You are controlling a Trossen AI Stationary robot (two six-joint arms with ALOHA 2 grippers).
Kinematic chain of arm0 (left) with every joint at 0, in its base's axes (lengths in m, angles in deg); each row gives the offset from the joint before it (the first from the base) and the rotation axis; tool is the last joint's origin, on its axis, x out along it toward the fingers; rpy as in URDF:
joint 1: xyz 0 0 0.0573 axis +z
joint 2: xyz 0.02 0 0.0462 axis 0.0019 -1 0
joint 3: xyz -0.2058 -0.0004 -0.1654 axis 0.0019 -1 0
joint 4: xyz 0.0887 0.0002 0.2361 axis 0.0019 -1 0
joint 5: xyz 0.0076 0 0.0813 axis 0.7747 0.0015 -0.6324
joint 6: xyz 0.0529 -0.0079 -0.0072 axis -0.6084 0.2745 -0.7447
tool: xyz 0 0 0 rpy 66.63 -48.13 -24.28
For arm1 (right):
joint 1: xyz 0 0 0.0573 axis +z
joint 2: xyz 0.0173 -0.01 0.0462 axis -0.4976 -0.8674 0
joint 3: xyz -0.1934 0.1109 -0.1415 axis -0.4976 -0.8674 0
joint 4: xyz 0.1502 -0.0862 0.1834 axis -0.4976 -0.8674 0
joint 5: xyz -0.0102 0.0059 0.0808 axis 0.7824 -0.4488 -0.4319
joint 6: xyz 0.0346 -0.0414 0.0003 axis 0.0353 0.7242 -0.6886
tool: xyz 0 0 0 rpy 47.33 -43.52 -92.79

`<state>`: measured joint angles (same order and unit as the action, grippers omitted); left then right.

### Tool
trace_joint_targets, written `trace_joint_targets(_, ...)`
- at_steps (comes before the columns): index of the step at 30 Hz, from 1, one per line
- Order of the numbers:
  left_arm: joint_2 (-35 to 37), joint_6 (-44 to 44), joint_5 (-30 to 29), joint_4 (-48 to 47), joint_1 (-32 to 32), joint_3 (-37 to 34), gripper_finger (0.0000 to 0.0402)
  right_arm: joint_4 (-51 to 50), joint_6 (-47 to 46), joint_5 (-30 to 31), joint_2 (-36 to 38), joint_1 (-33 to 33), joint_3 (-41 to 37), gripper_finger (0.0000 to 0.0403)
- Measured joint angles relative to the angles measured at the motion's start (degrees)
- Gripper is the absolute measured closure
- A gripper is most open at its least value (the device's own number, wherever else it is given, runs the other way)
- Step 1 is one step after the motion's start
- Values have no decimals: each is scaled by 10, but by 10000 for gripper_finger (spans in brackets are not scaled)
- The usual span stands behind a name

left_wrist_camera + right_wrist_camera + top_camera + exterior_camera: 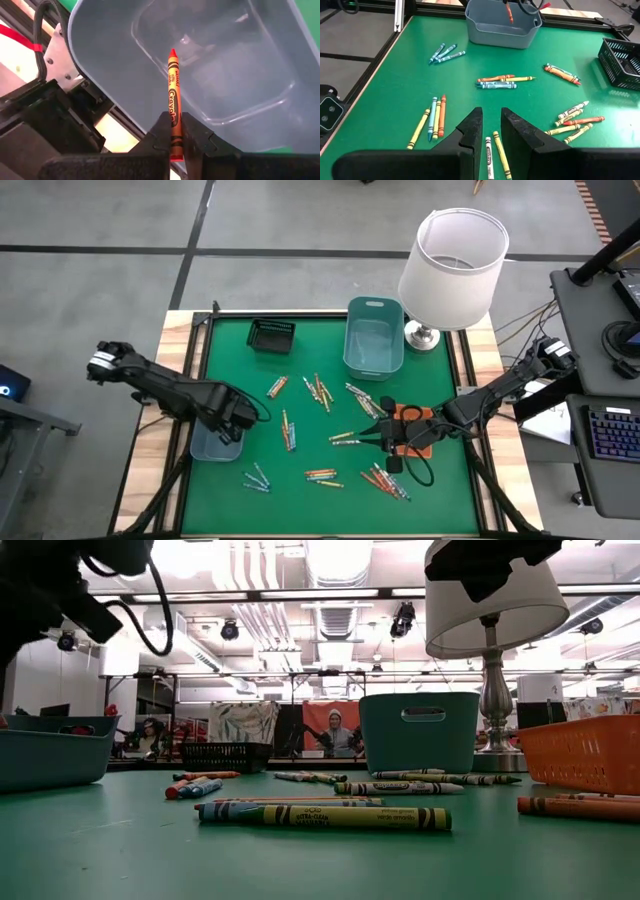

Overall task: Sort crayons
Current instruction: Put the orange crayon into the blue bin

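Note:
My left gripper (232, 420) is over the grey bin (215, 445) at the table's left edge, shut on an orange-red crayon (173, 90). In the right wrist view the same crayon (509, 12) shows above that bin (502, 22). My right gripper (491, 112) hangs open above the mat right of centre (372, 442). There is nothing between its fingers. A white and a yellow crayon (495, 152) lie on the mat below it. Many other crayons lie flat on the green mat in loose groups (320, 390) (320, 475) (255, 478). My left gripper pinches the orange-red crayon between its two fingers near the crayon's flat end (174, 131). The fingers come steeply from above, and the crayon runs on in line with them. Its pointed tip (173, 51) hangs down over the inside of the grey bin, clear of the mat.
A teal bin (374, 340) and a black mesh basket (271, 335) stand at the mat's far side. A lamp (452, 260) is at the far right corner. An orange tray (418, 442) sits under my right gripper. More crayons lie near the front right (385, 480).

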<state>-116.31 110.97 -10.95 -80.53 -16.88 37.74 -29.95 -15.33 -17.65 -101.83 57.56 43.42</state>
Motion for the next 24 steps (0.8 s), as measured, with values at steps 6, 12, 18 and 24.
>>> trace_joint_targets(6,-35,-19,-26,2,0,0,382,0,0,0,0,0,0,344)
trace_joint_targets(12,-61,-35,-31,5,0,0,363,0,0,0,0,0,0,344)
trace_joint_targets(18,-72,-40,-31,9,0,0,362,0,0,0,0,0,0,344)
trace_joint_targets(24,-71,-40,-31,9,0,0,361,0,0,0,0,0,0,344)
